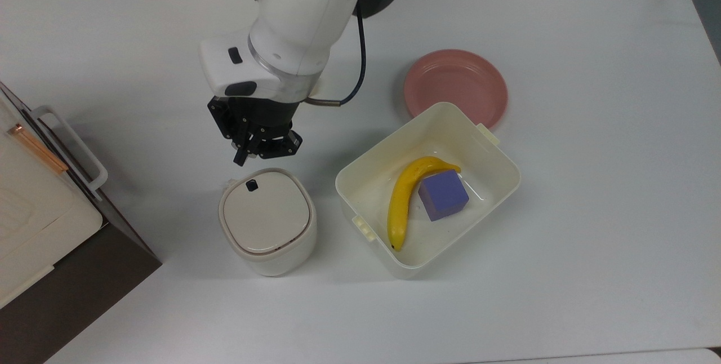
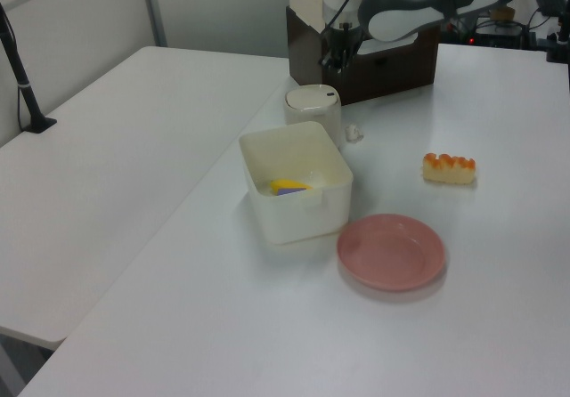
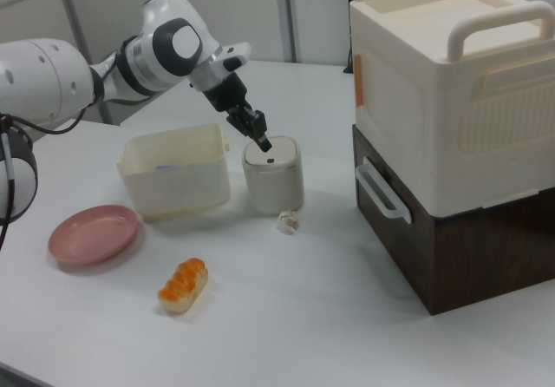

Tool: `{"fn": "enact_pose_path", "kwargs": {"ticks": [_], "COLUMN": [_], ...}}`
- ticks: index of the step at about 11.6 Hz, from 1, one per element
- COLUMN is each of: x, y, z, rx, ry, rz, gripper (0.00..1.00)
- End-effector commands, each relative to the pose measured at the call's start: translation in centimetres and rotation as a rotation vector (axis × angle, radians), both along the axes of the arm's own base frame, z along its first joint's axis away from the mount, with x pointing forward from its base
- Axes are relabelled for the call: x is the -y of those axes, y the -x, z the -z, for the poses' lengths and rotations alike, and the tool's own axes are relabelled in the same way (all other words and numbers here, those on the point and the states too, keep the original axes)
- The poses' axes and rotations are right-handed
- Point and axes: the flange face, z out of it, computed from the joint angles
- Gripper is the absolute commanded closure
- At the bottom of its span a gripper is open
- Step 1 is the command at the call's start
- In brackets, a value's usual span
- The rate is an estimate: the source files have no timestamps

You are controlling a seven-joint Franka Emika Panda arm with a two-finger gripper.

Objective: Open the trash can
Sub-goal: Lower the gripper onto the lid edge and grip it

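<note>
Our gripper (image 1: pixel 241 158) hangs left of centre in the top view, fingers pinched together on nothing, tip just above the trash can (image 1: pixel 266 221) and near its black button (image 1: pixel 252 185). We risk landing on bare lid (image 1: pixel 265 213) instead of the button, or pushing off-centre and skidding the light can toward the tub (image 1: pixel 426 188).

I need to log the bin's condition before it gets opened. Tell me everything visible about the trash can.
The trash can is a small cream-white plastic bin, rounded-square, standing upright on the white table. Its flat lid is shut, with a small black button near one edge. It stands beside the cream tub, apart from it. The claw hangs near the button; contact is unclear.
</note>
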Motion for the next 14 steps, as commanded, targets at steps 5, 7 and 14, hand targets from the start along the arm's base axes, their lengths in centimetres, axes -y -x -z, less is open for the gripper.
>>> {"fn": "enact_pose_path", "kwargs": {"ticks": [5, 7, 14], "x": [-2.1, -2.6, -3.2], "y": [-2.4, -2.4, -2.6], "z": [3.3, 3.8, 5.2], "rx": [0.036, 0.036, 0.028], "ry": [0.118, 0.136, 0.172], "rz": [0.01, 0.005, 0.005], "gripper": [1.0, 1.0, 1.0]}}
